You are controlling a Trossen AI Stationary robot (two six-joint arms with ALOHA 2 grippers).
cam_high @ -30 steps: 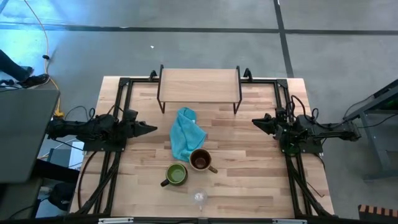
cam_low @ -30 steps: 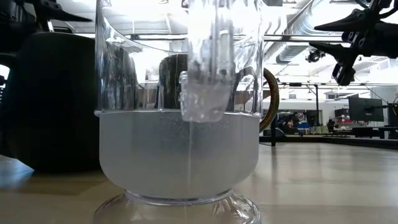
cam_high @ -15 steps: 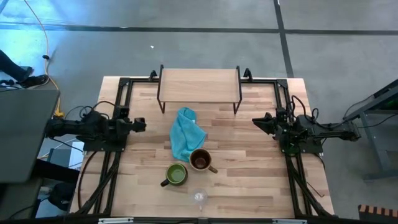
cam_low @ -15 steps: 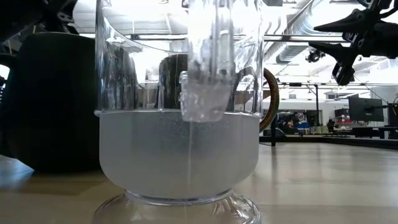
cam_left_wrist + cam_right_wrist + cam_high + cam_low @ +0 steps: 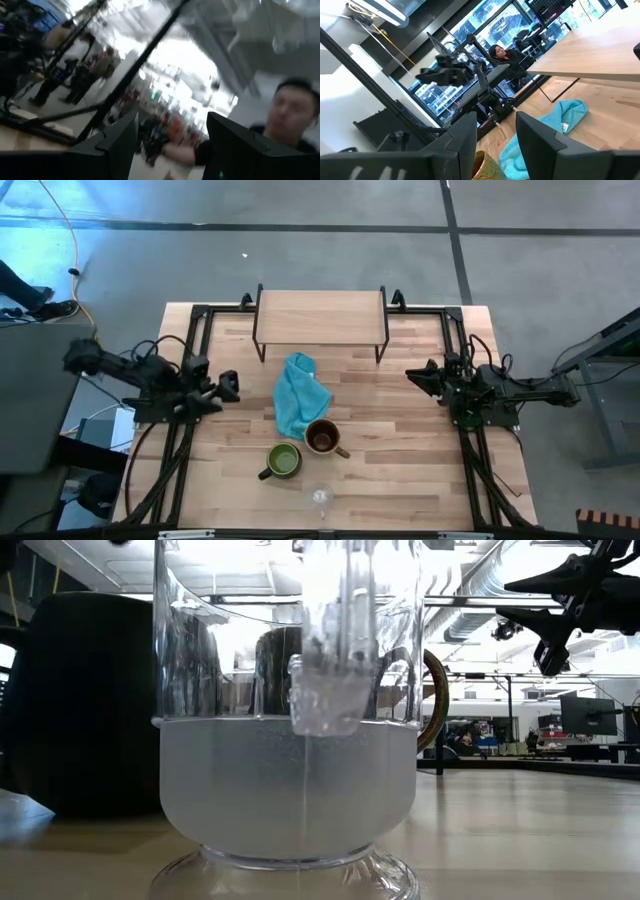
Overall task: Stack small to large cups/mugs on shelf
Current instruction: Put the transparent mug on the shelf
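A tiny clear glass cup (image 5: 320, 498) stands near the table's near edge and fills the low view (image 5: 290, 740). A dark mug with a green inside (image 5: 283, 460) and an olive-tan mug with a brown inside (image 5: 322, 437) stand just beyond it, each on its base. The light-wood shelf (image 5: 320, 315) on black legs stands at the far edge. My left gripper (image 5: 232, 387) is open and empty over the table's left side; it also shows in its wrist view (image 5: 170, 150). My right gripper (image 5: 412, 377) is open and empty at the right side and shows in its wrist view (image 5: 495, 145).
A teal-blue cloth (image 5: 298, 395) lies crumpled between the shelf and the mugs, next to the olive-tan mug. Black frame rails (image 5: 190, 350) run along the table's left and right sides. People show in the room beyond the table.
My left gripper has drawn back a little toward the table's left edge, and its arm has lifted and folded back; it has gone out of the top left of the low view. The cups, the cloth and my right arm have kept still.
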